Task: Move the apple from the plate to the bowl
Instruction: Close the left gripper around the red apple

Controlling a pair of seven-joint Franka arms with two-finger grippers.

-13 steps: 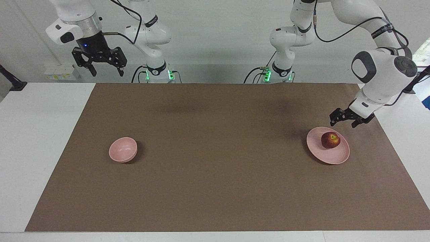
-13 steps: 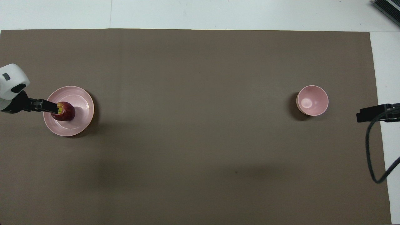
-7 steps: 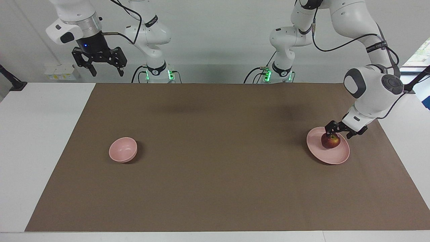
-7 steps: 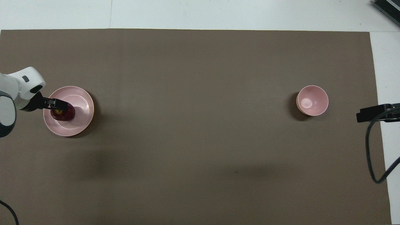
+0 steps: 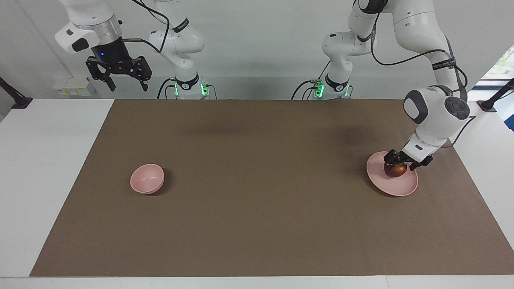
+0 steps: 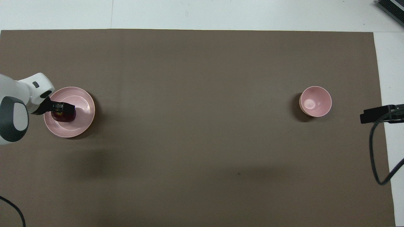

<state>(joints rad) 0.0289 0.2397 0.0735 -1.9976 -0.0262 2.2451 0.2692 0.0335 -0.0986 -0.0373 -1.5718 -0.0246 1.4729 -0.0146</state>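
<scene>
Two arms, both mine. Biggest thing first: brown mat (image 5: 257, 188) fills most of both views, white table (image 5: 48, 160) showing at its edges.

My left arm (image 5: 435, 112) comes down at the right of the facing view, middle of the left edge in the overhead view. My right arm (image 5: 90, 24) waits up at the upper left of the facing view, over the white table edge.

Plate (image 5: 397, 185), pale pink and shallow, sits center-right in the facing view, center-left in the overhead view (image 6: 82, 108). Bowl (image 5: 147, 178), pink and deeper, sits center-left in the facing view, center-right in the overhead view (image 6: 315, 101), well apart from the plate.

My right gripper (image 5: 125, 84) hangs in the air, fingers spread wide, holding nothing. In the overhead view only a dark piece of it shows at the right edge.

My left gripper (image 5: 397, 163) is still above the plate, fingers spread to either side of the apple and over its top, not pinching it as far as I see.

Apple (image 5: 396, 171), dark red, still on the plate, on the part toward my left arm's end; in the overhead view (image 6: 64, 116) my gripper (image 6: 63, 107) covers its top.
</scene>
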